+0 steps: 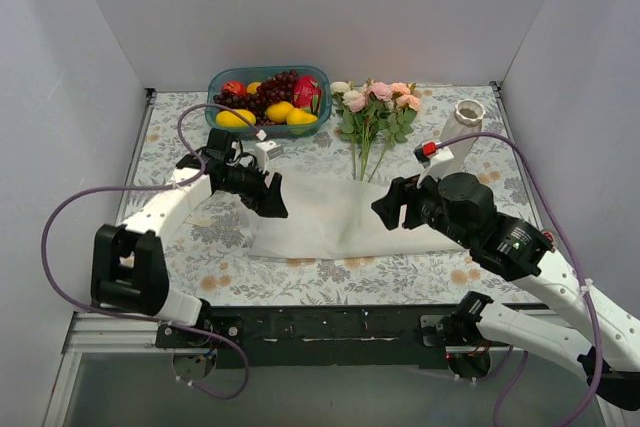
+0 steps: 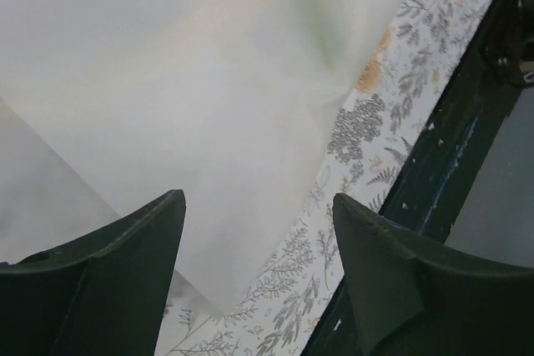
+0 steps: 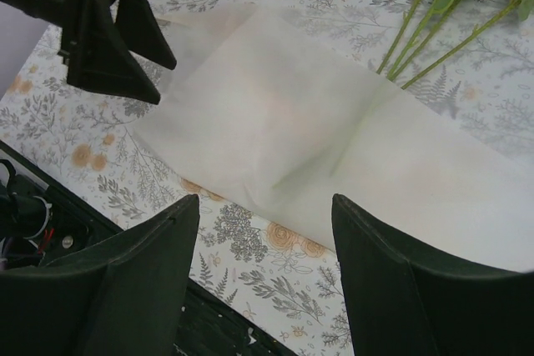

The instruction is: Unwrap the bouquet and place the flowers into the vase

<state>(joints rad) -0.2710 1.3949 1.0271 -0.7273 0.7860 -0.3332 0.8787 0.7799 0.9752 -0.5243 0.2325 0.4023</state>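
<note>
step: I judge the unwrapping not done, since the wrapping paper (image 1: pixel 320 217) lies over the lower stems and only the blooms and upper stems lie bare beyond its far edge
my left gripper (image 1: pixel 272 195): fingers apart, empty, over the paper's left end
my right gripper (image 1: pixel 392 202): fingers wide, empty, over the paper's right part
vase (image 1: pixel 468 110): upright at the far right, near the blooms, apart from them
next: one gripper draws the paper off the stems, then one closes low on them, lifts and tips them into the narrow neck
overhead only: vase, blooms, fruit bowl (image 1: pixel 268 97)
right wrist: stems running on under the paper's edge
left wrist only: paper's corner near the table's front edge
</note>
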